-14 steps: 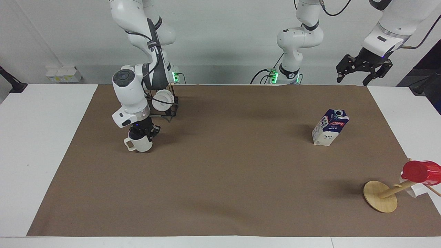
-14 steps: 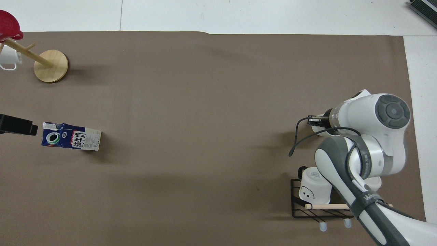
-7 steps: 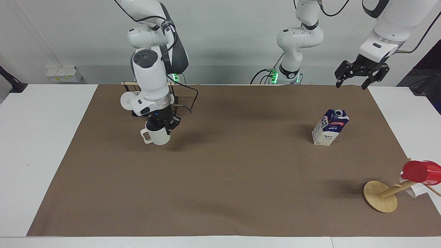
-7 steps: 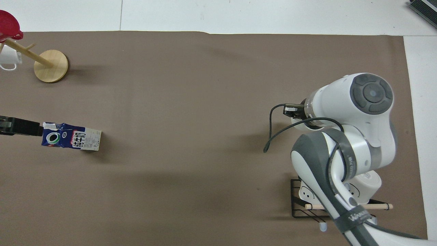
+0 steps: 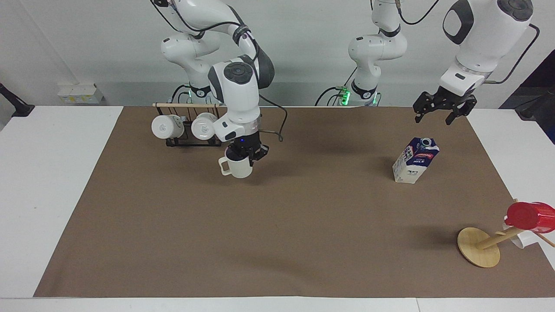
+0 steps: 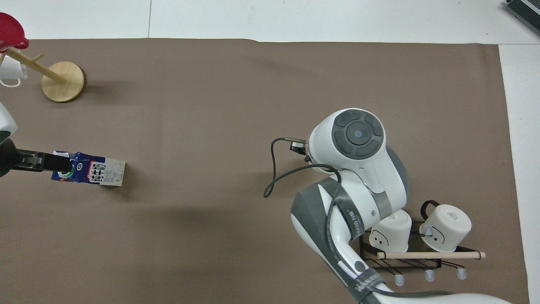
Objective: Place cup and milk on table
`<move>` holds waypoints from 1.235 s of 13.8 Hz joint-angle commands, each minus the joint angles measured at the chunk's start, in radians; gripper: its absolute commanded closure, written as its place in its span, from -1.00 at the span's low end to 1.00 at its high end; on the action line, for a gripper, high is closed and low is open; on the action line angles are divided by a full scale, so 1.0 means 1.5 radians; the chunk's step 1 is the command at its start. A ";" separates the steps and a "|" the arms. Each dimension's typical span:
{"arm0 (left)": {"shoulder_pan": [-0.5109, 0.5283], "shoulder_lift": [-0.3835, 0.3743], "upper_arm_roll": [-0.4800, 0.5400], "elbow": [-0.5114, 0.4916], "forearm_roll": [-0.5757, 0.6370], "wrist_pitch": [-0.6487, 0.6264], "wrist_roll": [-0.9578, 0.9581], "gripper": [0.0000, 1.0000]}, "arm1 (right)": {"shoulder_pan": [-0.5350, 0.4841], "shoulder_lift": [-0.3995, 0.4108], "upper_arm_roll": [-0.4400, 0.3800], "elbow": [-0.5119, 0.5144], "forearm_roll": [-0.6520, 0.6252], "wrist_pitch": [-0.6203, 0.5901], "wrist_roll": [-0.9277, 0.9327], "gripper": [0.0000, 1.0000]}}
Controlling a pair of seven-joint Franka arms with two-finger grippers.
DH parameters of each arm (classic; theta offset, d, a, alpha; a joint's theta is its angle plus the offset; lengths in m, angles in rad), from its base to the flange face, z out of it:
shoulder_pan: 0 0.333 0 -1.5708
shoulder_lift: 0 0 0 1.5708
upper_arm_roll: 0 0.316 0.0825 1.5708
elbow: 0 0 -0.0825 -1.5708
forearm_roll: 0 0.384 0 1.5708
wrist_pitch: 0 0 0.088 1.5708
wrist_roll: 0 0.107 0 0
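My right gripper [image 5: 244,157] is shut on the rim of the cream-white cup [image 5: 237,167], holding it upright and low over the brown sheet of the table [image 5: 277,225], beside the mug rack. Whether the cup's bottom touches the sheet I cannot tell. From overhead the right arm's wrist [image 6: 357,135] hides the cup. The milk [image 5: 415,161] stands upright on the sheet toward the left arm's end, its blue top and spout cap showing [image 6: 88,172]. High above the carton my left gripper [image 5: 435,116] hangs open and holds nothing; overhead, its fingers [image 6: 46,162] overlap the carton's top.
A black wire rack [image 5: 190,141] with a wooden bar holds two white mugs [image 6: 422,232] near the right arm's base. At the left arm's end, farther from the robots, an upright wooden stand [image 5: 479,247] carries a red cup [image 5: 531,216] and a white mug.
The right arm has carried the cup away from the rack toward the table's middle, uncovering both rack mugs. The left gripper has come straight down, over the milk.
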 commanded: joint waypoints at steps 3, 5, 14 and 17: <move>0.012 -0.023 -0.001 -0.092 0.022 0.107 -0.001 -1.00 | 0.065 0.073 -0.002 0.052 -0.004 0.031 0.106 1.00; 0.029 -0.013 -0.002 -0.110 0.022 0.145 0.003 -1.00 | 0.082 0.096 -0.002 0.069 -0.006 0.034 0.140 1.00; 0.026 0.002 -0.002 -0.196 0.022 0.253 0.004 -1.00 | 0.126 0.123 -0.002 0.054 -0.009 0.083 0.172 1.00; 0.028 0.010 -0.002 -0.196 0.022 0.258 0.014 -0.50 | 0.127 0.125 -0.002 0.052 -0.009 0.090 0.172 1.00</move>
